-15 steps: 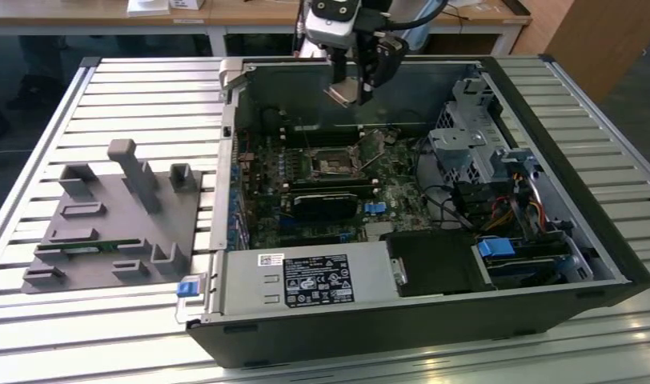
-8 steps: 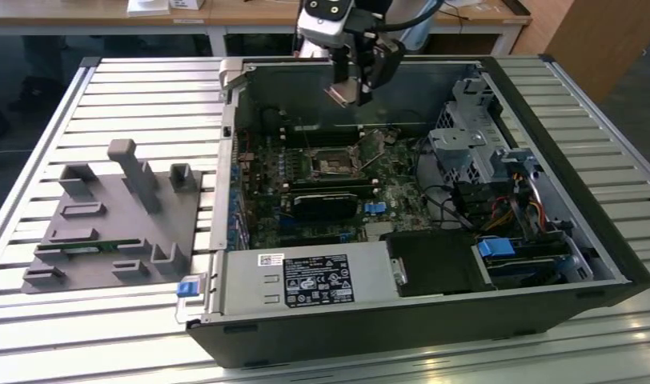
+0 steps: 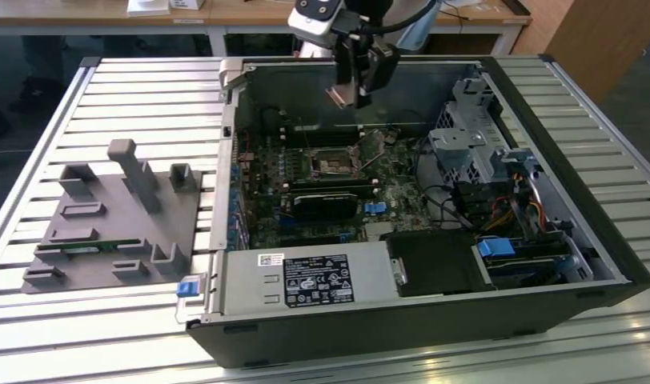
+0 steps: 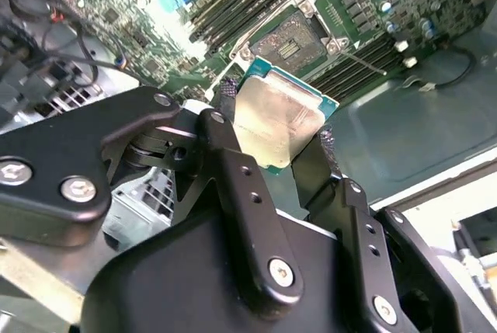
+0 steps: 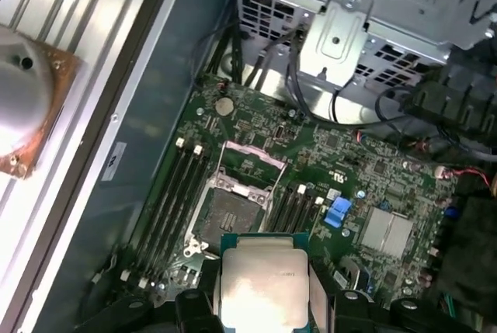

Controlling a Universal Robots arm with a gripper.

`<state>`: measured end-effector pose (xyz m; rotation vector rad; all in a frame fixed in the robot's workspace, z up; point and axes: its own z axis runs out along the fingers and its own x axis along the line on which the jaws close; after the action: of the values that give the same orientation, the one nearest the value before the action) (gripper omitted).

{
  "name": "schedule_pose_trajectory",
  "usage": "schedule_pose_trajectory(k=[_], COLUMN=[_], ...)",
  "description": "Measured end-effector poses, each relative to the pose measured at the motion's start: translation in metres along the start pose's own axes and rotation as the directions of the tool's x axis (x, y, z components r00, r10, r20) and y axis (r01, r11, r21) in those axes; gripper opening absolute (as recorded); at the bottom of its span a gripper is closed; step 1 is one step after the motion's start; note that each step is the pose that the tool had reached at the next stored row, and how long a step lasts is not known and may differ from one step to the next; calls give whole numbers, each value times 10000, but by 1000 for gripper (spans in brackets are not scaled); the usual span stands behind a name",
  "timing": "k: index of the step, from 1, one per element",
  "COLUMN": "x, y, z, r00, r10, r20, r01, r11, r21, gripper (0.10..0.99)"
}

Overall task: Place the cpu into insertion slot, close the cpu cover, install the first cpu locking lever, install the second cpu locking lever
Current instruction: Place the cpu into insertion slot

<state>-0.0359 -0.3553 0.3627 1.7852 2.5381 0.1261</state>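
The silvery square chip (image 4: pixel 278 119), green at its rim, hangs tilted above the board, clear of the socket (image 5: pixel 233 213). The socket lies bare and dark-centred; its cover (image 5: pixel 252 159) seems flipped up.

- gripper (image 3: pixel 353 96) is hanging over the far end of the open pc case (image 3: pixel 411 328), pinching the cpu (image 3: pixel 337 95)
- insertion slot (image 3: pixel 334 165) is sitting on the green board, well below it
- grey fixture block (image 3: pixel 111 224) is lying on the slatted table (image 3: pixel 47 104), exterior view's left
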Motion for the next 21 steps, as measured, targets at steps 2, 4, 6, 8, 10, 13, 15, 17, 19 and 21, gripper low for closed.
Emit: schedule_pose_trajectory(k=[2,4,6,8,10,13,15,17,19,21], x=[0,0,4,8,14,24,30,38,40,42], y=[-1,-2,-3,-4,-4,-3,-9,-10,-11,-15], z=[6,15,23,31,37,43,47,52,59,66], r00=[9994,9977,9960,9941,9924,9904,9882,9858,9832,9787], r10=[358,680,891,1082,1224,1378,1525,1672,1821,2044], r20=[31,59,79,95,106,119,130,145,161,184], r01=[-358,-680,-891,-1082,-1223,-1378,-1525,-1672,-1820,-2044], r11=[9994,9977,9960,9941,9925,9905,9883,9859,9833,9789], r21=[-7,-14,-18,-23,-27,-33,-37,-40,-46,-52], gripper=[541,541,541,541,541,541,541,541,541,541])
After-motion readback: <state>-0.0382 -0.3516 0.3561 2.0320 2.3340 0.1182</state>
